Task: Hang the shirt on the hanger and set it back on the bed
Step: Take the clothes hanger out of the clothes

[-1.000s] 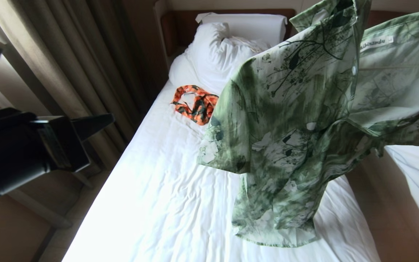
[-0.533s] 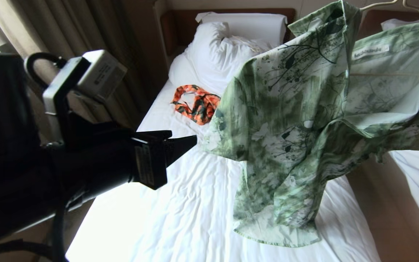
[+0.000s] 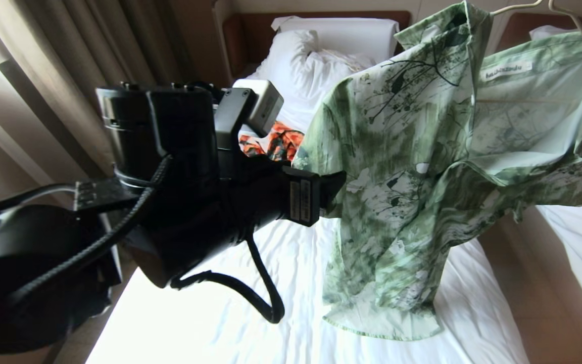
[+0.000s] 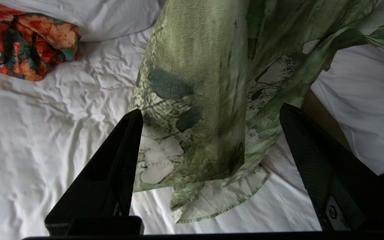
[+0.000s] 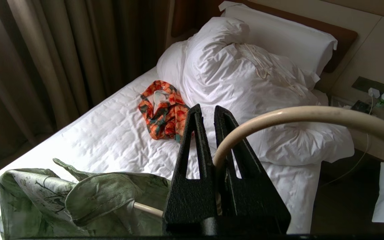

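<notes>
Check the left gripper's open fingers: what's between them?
The shirt's hanging sleeve, not yet pinched, with the bed behind it; the left wrist view shows it.

Shirt (image 3: pixel 412 167) up in air over bed (image 3: pixel 250 303), light green, darker branch print, white flowers, short sleeves. Collar at top, white neck label showing, front hanging open. One sleeve sticking out sideways, hem drooping, just brushing sheet. Hanger (image 3: pixel 556 12) thin, cream, partly inside shirt at collar, hook end clear above fabric. Bed: wrinkled white sheet, big white pillow (image 3: pixel 316 65) bunched against dark brown headboard (image 3: pixel 250 35).
</notes>
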Available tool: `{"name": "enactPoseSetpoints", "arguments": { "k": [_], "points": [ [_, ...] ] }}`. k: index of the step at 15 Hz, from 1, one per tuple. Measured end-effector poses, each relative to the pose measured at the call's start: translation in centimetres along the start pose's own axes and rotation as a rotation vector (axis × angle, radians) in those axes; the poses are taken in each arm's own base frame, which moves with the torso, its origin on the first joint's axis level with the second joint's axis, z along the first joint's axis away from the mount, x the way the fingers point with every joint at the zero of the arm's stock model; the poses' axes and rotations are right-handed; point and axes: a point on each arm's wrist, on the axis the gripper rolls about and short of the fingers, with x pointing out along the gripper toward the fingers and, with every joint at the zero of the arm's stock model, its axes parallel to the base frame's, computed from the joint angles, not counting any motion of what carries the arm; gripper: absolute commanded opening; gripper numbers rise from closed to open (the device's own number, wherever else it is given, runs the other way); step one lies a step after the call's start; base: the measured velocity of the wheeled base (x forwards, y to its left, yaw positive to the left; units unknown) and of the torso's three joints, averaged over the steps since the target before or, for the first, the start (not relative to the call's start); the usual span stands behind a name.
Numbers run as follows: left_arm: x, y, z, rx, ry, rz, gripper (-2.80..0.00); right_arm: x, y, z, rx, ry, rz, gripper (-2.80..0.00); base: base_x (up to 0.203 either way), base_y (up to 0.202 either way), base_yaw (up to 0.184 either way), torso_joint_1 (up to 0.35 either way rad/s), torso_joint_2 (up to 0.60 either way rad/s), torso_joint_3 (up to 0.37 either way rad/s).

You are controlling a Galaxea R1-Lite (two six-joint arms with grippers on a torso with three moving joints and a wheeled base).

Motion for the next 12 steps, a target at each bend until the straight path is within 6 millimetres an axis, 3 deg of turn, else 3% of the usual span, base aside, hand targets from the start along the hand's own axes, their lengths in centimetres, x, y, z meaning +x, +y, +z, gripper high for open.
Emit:
{"name": "enactPoseSetpoints", "arguments": {
  "k": [2,3,4,12],
  "points": [
    [1.5,0.0,-0.3,0.003,-0.001,0.015,0.0,-0.2,0.0,0.1,-0.001,-0.002,0.003,-2.8,0.0,0.0,0.0,0.0,0.0,0.0],
    [2.0,-0.1,-0.5,0.004,0.003,0.018,-0.6,-0.3,0.0,0.2,0.0,-0.004,0.003,-2.8,0.0,0.0,0.0,0.0,0.0,0.0],
    [2.5,-0.2,-0.7,0.006,0.009,0.024,-2.8,-0.4,0.0,0.2,-0.001,-0.005,0.003,-2.8,0.0,0.0,0.0,0.0,0.0,0.0],
    [3.4,-0.2,-0.9,0.008,-0.003,0.057,-2.8,-0.7,-0.2,0.5,-0.001,-0.012,-0.003,-2.8,0.0,0.0,0.0,0.0,0.0,0.0]
  ]
}}
